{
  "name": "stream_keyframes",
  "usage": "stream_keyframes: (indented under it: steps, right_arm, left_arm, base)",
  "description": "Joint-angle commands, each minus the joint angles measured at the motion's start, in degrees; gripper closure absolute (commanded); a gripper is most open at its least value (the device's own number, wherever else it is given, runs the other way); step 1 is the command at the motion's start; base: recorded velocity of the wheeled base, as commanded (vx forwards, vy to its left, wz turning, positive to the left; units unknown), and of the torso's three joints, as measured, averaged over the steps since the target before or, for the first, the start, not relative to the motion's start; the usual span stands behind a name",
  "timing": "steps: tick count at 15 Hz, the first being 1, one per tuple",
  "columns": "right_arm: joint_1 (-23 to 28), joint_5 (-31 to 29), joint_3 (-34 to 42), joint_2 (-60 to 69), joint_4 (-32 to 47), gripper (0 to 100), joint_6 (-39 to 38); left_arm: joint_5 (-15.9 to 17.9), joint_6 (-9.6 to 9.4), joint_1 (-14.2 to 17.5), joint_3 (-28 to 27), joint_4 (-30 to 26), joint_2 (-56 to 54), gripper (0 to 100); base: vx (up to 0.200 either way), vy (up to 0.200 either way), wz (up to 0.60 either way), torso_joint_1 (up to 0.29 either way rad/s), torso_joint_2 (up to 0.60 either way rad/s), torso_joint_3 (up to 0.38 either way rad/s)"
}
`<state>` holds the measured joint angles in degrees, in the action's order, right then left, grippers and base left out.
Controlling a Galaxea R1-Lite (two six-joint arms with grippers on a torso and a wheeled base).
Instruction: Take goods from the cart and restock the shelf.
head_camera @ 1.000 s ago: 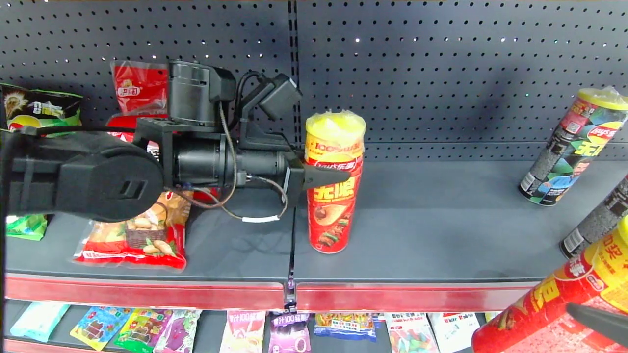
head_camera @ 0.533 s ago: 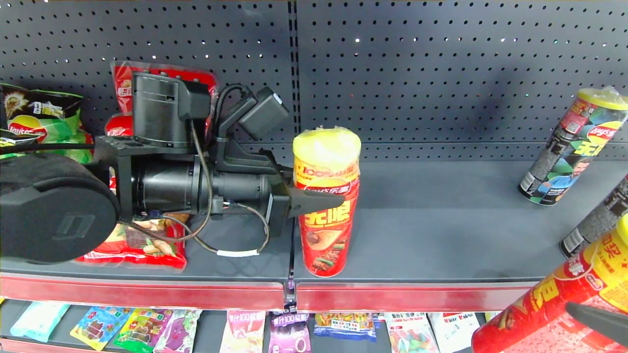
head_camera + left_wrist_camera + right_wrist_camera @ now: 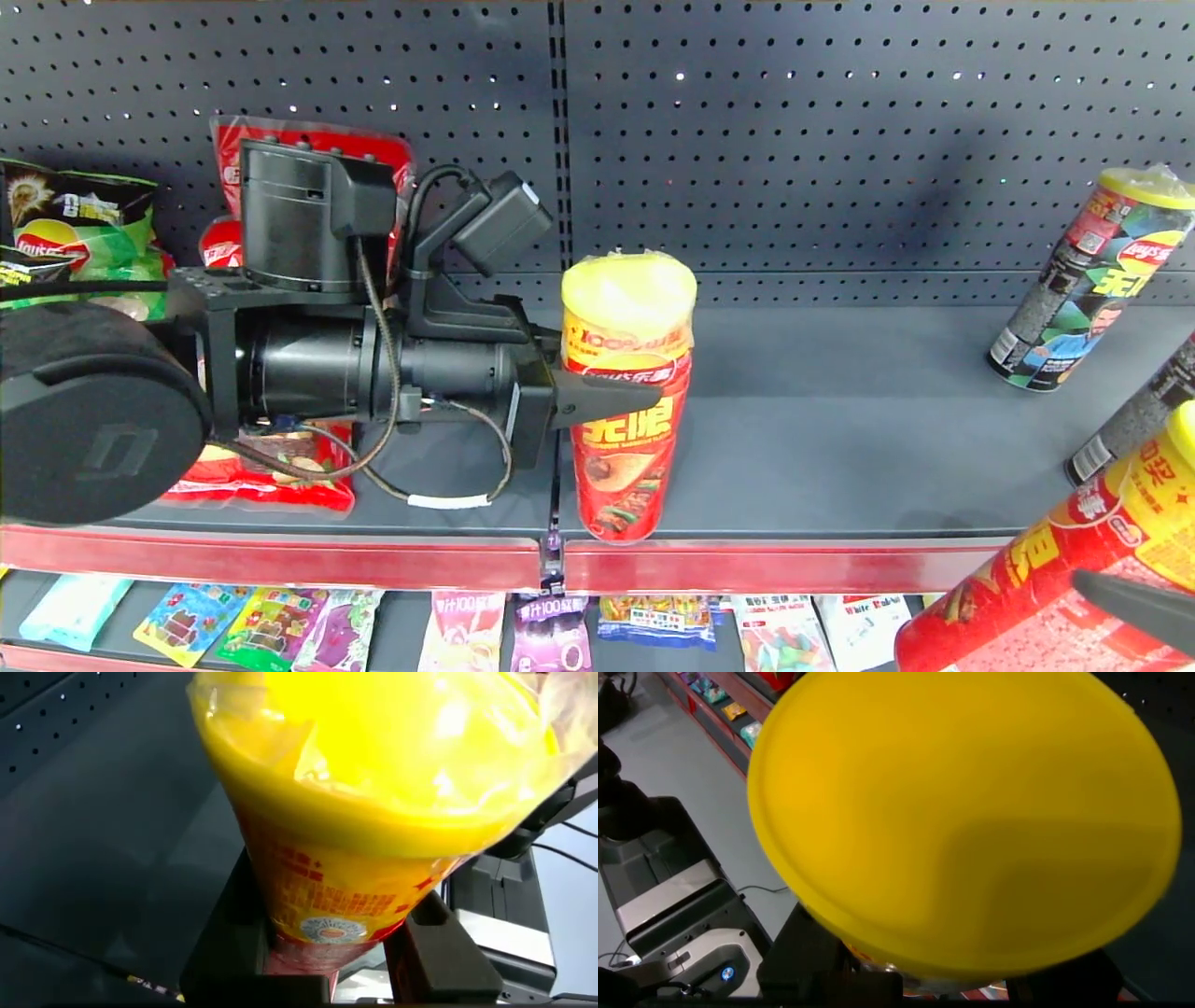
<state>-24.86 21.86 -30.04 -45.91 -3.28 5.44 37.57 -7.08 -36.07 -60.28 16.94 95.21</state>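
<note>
A red chips can [image 3: 625, 467] with a yellow lid stands upright at the front edge of the grey shelf [image 3: 822, 448]. My left gripper [image 3: 639, 383] is shut on its upper part, coming in from the left. In the left wrist view the can [image 3: 374, 793] sits between the two dark fingers [image 3: 234, 943]. A second red can [image 3: 1055, 579] lies tilted at the lower right, in front of the shelf edge. My right gripper [image 3: 1134, 607] is shut on it, one dark finger across its side. Its yellow lid [image 3: 971, 812] faces the right wrist camera.
Two black cans [image 3: 1088, 280] [image 3: 1130, 420] lean at the shelf's right end. A peanut bag [image 3: 271, 471], a red bag [image 3: 308, 149] and a green chip bag [image 3: 75, 233] lie at the left. Snack packs [image 3: 467, 625] fill the lower shelf. Bare shelf lies between the red can and the black cans.
My left arm has drawn back toward the shelf's front edge and slightly left, carrying the red can with it. The right arm and its can have barely moved.
</note>
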Motion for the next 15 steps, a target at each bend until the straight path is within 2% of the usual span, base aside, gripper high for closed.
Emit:
stream_keyframes:
  steps: [1,3,4,6,9,13,15]
  right_arm:
    - [0.0,0.0,0.0,-0.8,-0.1,100,0.0]
    - [0.0,0.0,-2.1,-2.8,-0.1,100,0.0]
    - [0.0,0.0,-3.0,-3.8,-0.1,100,0.0]
    - [0.0,0.1,-8.5,-9.2,-0.1,100,0.1]
    - [-0.3,0.4,-17.2,-17.4,-0.1,100,0.2]
    - [-0.2,0.2,-28.4,-29.0,-0.1,100,1.2]
    - [-0.4,0.0,-36.2,-37.3,-0.1,100,2.2]
  left_arm:
    - [0.0,0.05,-0.1,0.7,0.1,-0.3,100]
    - [-0.1,-0.04,-0.1,1.3,0.1,-0.3,100]
    - [-0.1,0.05,-0.1,1.3,0.1,-0.4,0]
    - [-0.7,-0.04,-0.1,1.9,0.5,-0.7,0]
    - [-4.5,-0.21,-0.1,6.3,0.5,-3.4,0]
    - [-4.5,0.05,0.9,10.3,0.7,-7.2,0]
    - [-4.4,0.05,3.1,13.3,0.7,-10.0,0]
  base:
    - [0.000,0.000,0.00,0.000,0.00,0.000]
    - [0.000,0.000,0.00,0.000,0.00,0.000]
    - [0.000,0.000,0.00,0.000,0.00,0.000]
    - [0.000,0.000,0.00,0.000,0.00,0.000]
    - [0.000,0.000,0.00,0.000,0.00,0.000]
    - [0.000,0.000,0.00,0.000,0.00,0.000]
    - [0.000,0.000,0.00,0.000,0.00,0.000]
